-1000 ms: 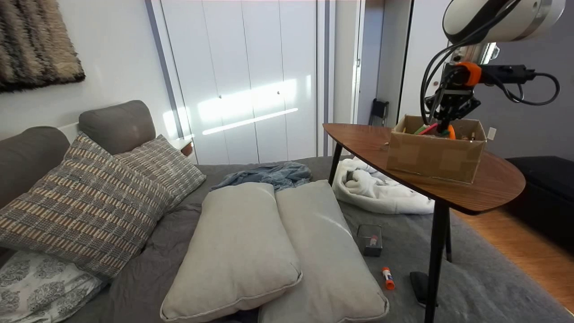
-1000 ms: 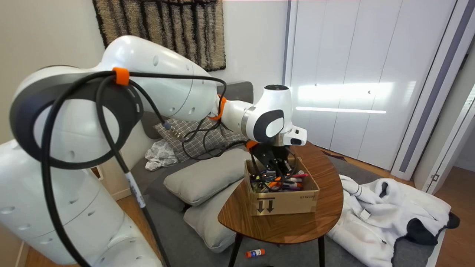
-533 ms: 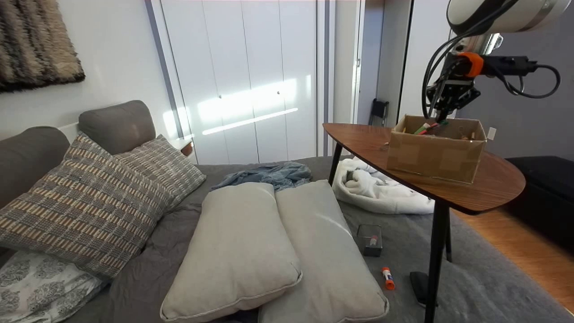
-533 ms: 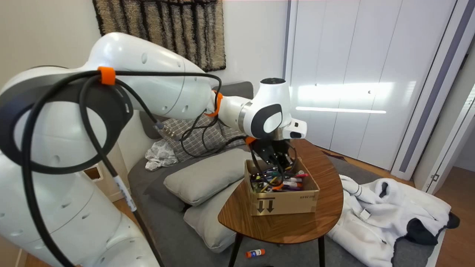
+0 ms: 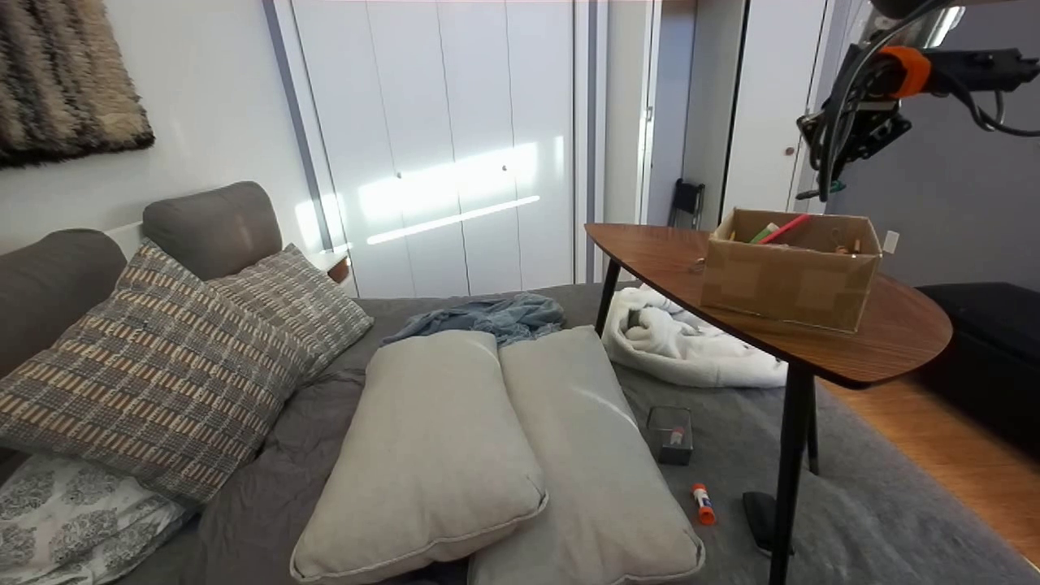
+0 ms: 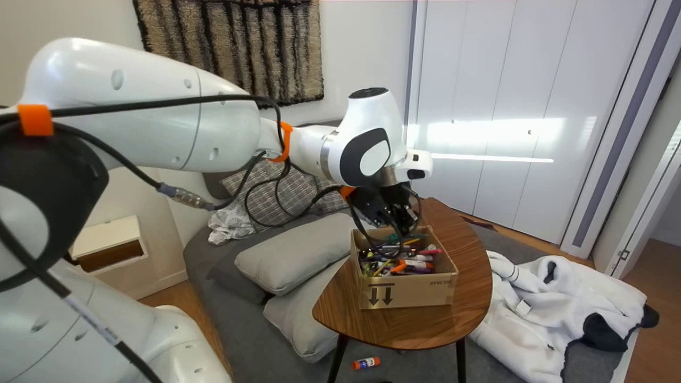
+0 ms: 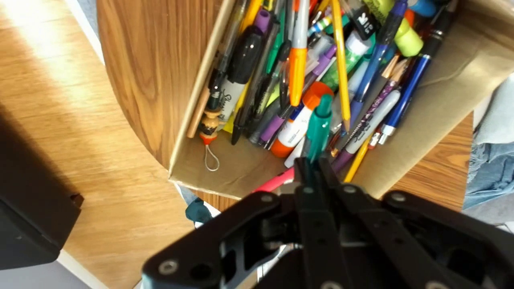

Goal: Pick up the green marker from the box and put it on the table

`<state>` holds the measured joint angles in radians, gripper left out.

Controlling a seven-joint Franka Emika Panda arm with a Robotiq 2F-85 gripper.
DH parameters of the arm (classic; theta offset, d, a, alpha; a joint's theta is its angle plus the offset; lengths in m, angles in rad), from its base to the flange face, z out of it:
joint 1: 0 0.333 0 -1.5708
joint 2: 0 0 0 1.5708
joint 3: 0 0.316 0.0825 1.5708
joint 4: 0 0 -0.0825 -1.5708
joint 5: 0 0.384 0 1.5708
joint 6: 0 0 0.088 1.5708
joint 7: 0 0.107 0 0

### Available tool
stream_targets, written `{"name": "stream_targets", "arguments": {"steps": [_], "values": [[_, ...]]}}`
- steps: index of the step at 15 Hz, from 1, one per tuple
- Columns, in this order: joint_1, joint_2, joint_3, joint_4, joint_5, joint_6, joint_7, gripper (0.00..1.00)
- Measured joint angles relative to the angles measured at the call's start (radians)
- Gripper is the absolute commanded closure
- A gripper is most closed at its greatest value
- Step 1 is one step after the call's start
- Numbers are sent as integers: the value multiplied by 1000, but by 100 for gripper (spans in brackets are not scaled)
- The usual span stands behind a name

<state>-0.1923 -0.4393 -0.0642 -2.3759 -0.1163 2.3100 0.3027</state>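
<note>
Your pincer (image 7: 314,164) is closed on the green marker (image 7: 320,129), above the box (image 6: 412,291). Step judged in hand: transfer. Next, you should carry it clear, lower it to the tabletop (image 6: 401,329) and release.
</note>
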Motion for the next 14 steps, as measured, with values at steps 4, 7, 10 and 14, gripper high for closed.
{"name": "stream_targets", "arguments": {"steps": [4, 7, 10, 14], "values": [[-69, -107, -6, -89, -58, -3, -1, 99], [-120, -172, -31, -157, -77, 2, -26, 99], [-145, -202, -76, -220, -77, 34, -79, 99], [-151, -200, -126, -296, -71, 145, -133, 99]]}}
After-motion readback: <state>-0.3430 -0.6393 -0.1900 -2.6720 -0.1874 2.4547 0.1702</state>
